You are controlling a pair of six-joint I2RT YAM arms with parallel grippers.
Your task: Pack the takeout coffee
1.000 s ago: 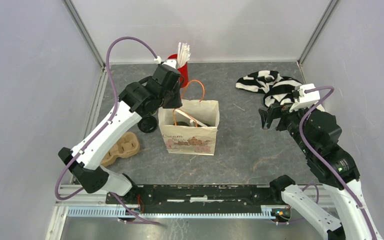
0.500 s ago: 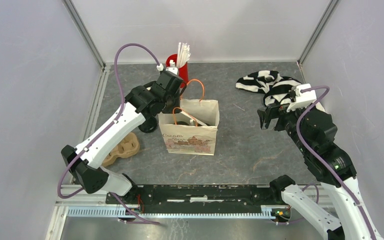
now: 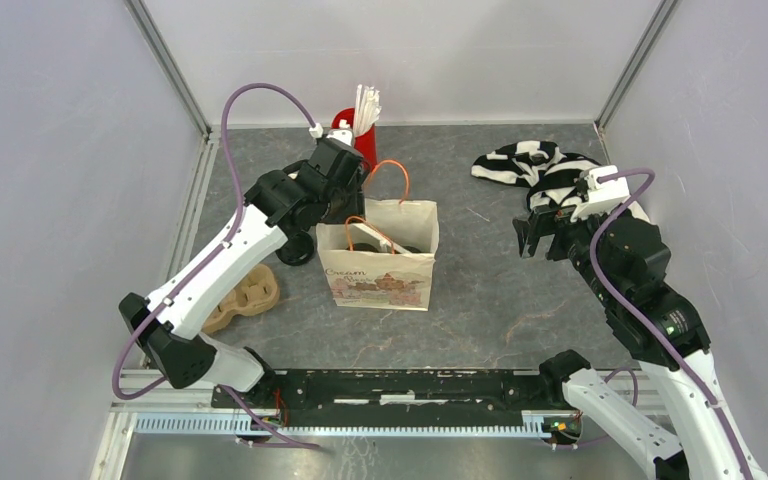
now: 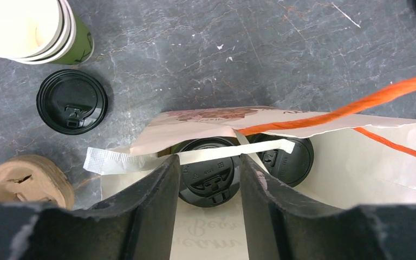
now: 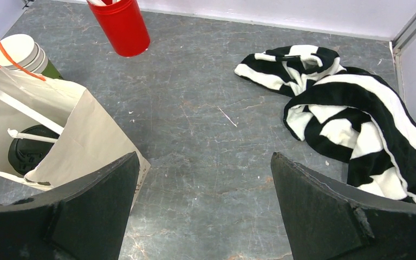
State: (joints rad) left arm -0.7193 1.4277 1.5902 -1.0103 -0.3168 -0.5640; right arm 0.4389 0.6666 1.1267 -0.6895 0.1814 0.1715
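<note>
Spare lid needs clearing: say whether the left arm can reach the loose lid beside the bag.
Probably yes: the loose lid lies uncovered on the table, close by the left gripper.

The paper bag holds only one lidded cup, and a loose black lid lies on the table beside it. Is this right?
No. The paper bag holds two lidded cups, side by side; the left wrist view shows both. The loose black lid does lie on the table beside it.

Coffee cups [image 4: 210, 176] bodies hidden inside bag [image 4: 357, 168].
</note>
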